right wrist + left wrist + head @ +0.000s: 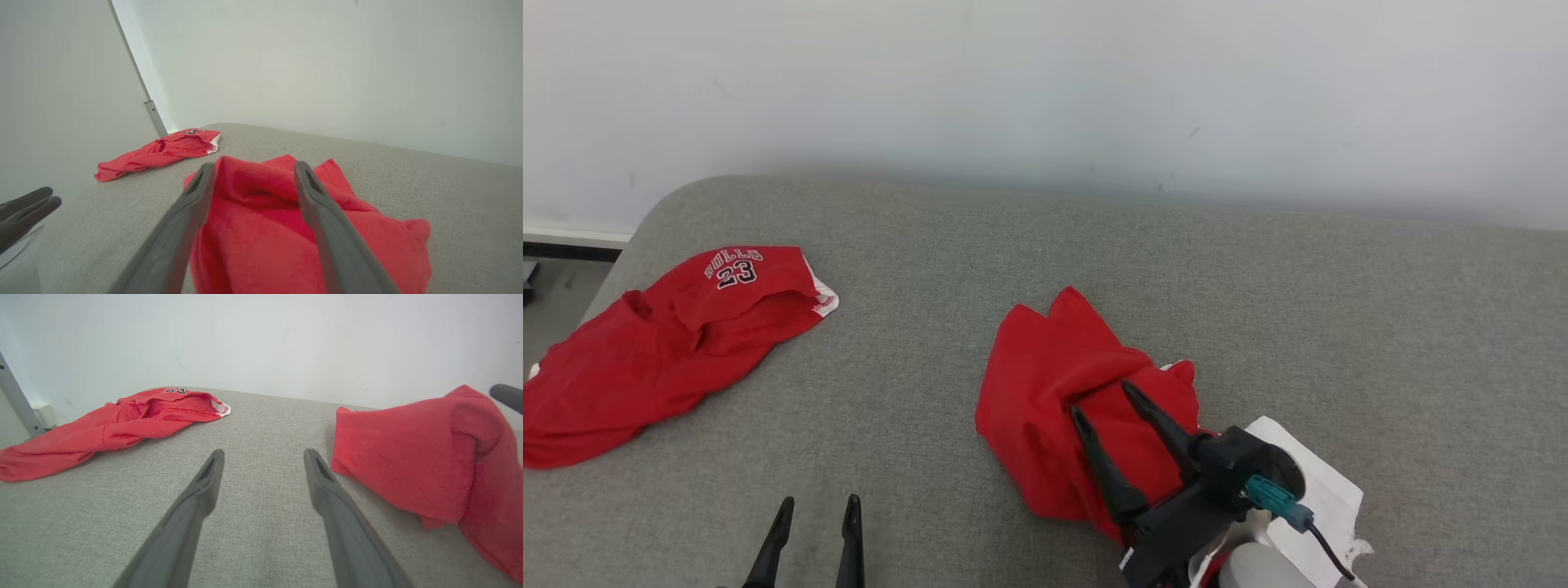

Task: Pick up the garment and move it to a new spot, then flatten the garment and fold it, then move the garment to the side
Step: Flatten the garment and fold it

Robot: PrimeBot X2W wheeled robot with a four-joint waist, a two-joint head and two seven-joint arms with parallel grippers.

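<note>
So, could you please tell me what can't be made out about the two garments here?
- Crumpled garment: head view, near side hidden under the right gripper.
- White fabric: head view, partly covered by the right arm; whether it belongs to that garment is unclear.
- Jersey: head view, left end cut off by the edge.

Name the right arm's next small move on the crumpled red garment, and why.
Probably lower the right gripper and pinch an edge of the crumpled garment to pull it flat: its fingers stand open over the cloth, holding nothing, and the garment lies bunched on the grey cushion.
</note>
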